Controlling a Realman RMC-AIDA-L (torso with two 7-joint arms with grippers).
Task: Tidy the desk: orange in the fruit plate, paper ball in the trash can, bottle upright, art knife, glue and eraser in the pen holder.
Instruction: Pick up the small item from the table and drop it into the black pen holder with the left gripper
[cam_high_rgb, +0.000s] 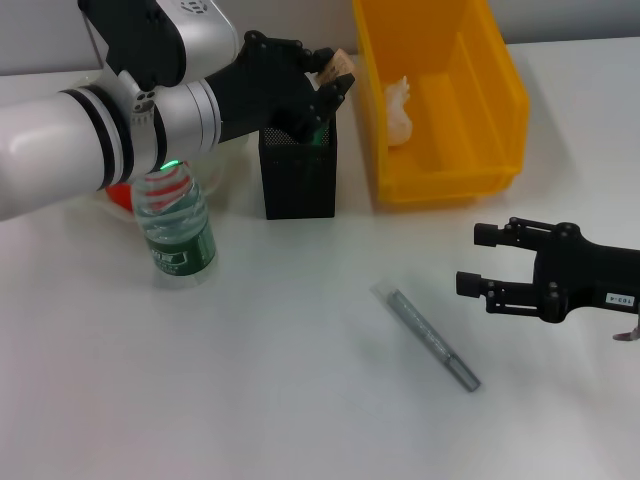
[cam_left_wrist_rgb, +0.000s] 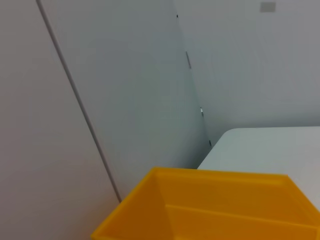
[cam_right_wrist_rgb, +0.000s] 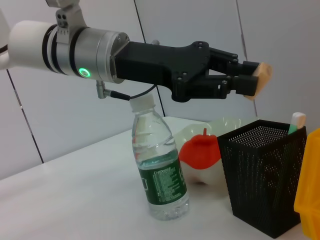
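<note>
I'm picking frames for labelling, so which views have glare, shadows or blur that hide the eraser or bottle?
Head view: even light, soft shadows; the left gripper and its eraser are sharp, and the bottle is partly covered by the arm. Right wrist view: eraser and bottle clear, with only faint shine. Left wrist view: only wall and the trash can rim, slightly soft.

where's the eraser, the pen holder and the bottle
eraser (cam_right_wrist_rgb: 262, 75), right wrist view, its tan face.
pen holder (cam_high_rgb: 298, 180), head view, front mesh wall.
bottle (cam_high_rgb: 178, 245), head view, green label.
</note>
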